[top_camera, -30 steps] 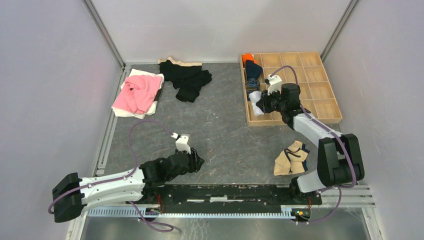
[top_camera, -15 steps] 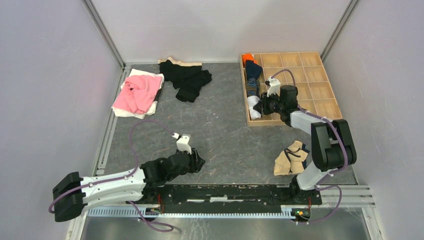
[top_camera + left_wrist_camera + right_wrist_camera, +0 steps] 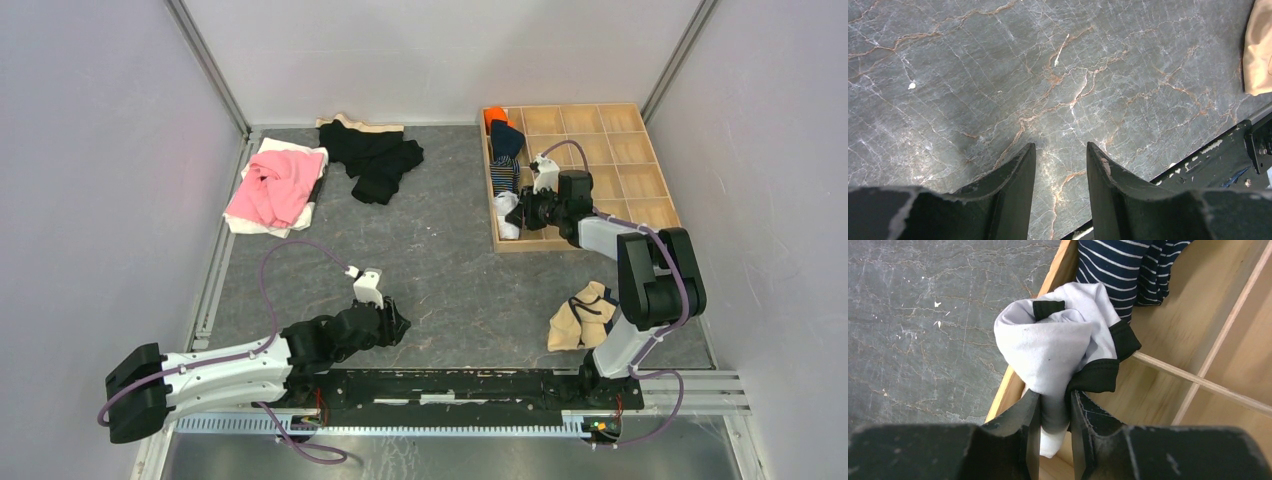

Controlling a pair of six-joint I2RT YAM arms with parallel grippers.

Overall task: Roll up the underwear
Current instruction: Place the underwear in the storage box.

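Briefs [image 3: 1063, 340] clamped in right gripper [image 3: 1054, 410], bunched just ahead of fingertips, over tray [image 3: 1007, 387] wall. Best: shift toward cell right of jaws, lower, then release. Left gripper [image 3: 1060, 165] apart, empty.

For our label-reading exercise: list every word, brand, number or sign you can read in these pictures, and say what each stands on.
None: no readable text in any view.
The rolled white cloth briefs with black trim, the navy striped briefs, the wooden divided tray and the grey marbled tabletop show no lettering.
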